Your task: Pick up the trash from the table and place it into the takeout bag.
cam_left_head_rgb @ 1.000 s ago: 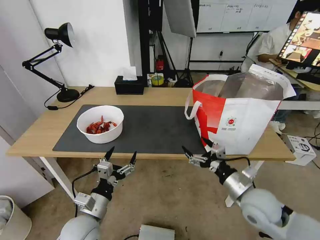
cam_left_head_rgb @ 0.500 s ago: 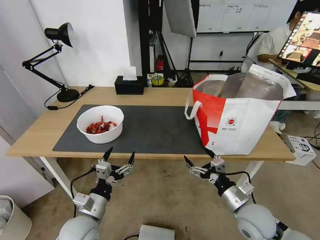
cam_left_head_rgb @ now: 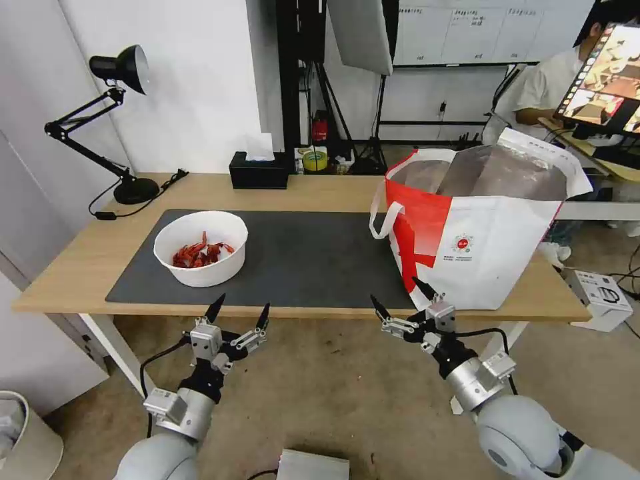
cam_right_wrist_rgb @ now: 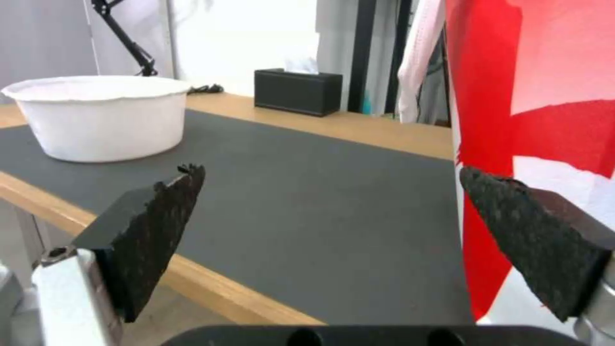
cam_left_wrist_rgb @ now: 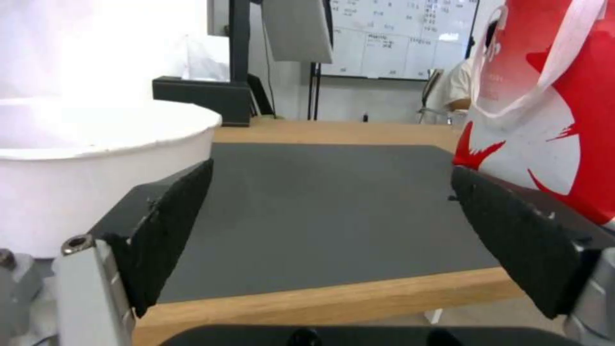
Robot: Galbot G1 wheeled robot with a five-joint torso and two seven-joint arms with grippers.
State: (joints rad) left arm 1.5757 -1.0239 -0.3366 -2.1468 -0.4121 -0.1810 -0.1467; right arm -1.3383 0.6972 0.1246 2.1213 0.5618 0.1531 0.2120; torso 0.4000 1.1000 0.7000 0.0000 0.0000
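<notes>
Head view: white bowl [cam_left_head_rgb: 201,248] with red shells [cam_left_head_rgb: 199,253] inside sits on the left part of the dark grey mat [cam_left_head_rgb: 307,257] on the table [cam_left_head_rgb: 80,267]; takeout bag [cam_left_head_rgb: 475,227] stands upright at the right end, foil lining open to the top. Shells are visible from above only; both wrist views show just the bowl's outer wall [cam_left_wrist_rgb: 96,158] [cam_right_wrist_rgb: 103,120]. Right wrist view also picks up the black tissue box [cam_right_wrist_rgb: 298,91] at the far edge and the lamp arm behind the bowl. Left gripper [cam_left_head_rgb: 240,309] held above table height at the front edge, just in front of the bowl, jaws spread apart, empty. Right gripper [cam_left_head_rgb: 402,297] at the front edge near the bag's lower corner, jaws apart, empty.
</notes>
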